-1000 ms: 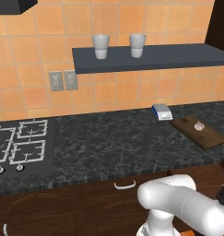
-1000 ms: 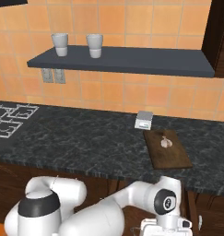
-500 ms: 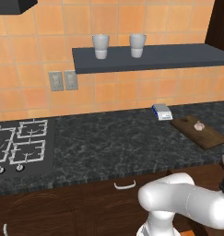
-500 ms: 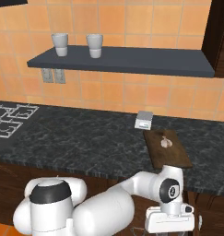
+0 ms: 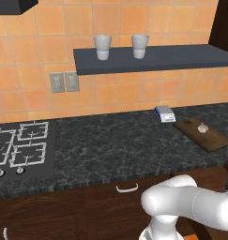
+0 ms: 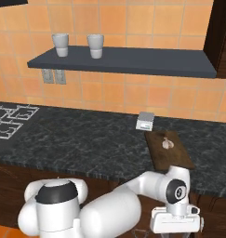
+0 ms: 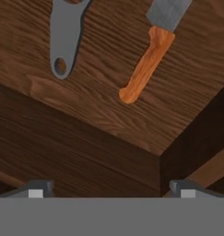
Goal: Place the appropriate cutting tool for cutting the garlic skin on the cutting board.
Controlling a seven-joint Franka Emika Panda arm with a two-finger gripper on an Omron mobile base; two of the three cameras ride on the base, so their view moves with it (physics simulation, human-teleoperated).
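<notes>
On the dark speckled counter (image 5: 110, 145), toward its right end, lies the cutting board (image 5: 202, 135), a dark brown wooden rectangle set at a slant to the counter edge, and the garlic (image 5: 202, 127) sits on top of it as a small pale bulb near the board's far half; in the right base view the same board (image 6: 168, 148) carries the garlic (image 6: 167, 143) in the same way. Just beyond the board's far left corner stands a small blue-and-white box (image 5: 164, 113), close to the board but apart from it. Above the counter a dark wall shelf (image 5: 153, 59) holds two pale cups (image 5: 102, 47) side by side, upright and apart. A gas hob (image 5: 19, 147) is set into the counter at the far left. The hand view looks down into a wooden drawer (image 7: 99, 152), whose floor holds two things lying flat and well apart: the cutting tool (image 7: 145, 64), a knife with an orange-red handle and a grey blade that runs out of the picture at the top, and, to its left, a grey metal tool (image 7: 65, 39) with a hole near its rounded end. The gripper (image 7: 109, 193) hangs above the drawer's near wall with its two finger tips spread wide and nothing between them, clear of the knife.
</notes>
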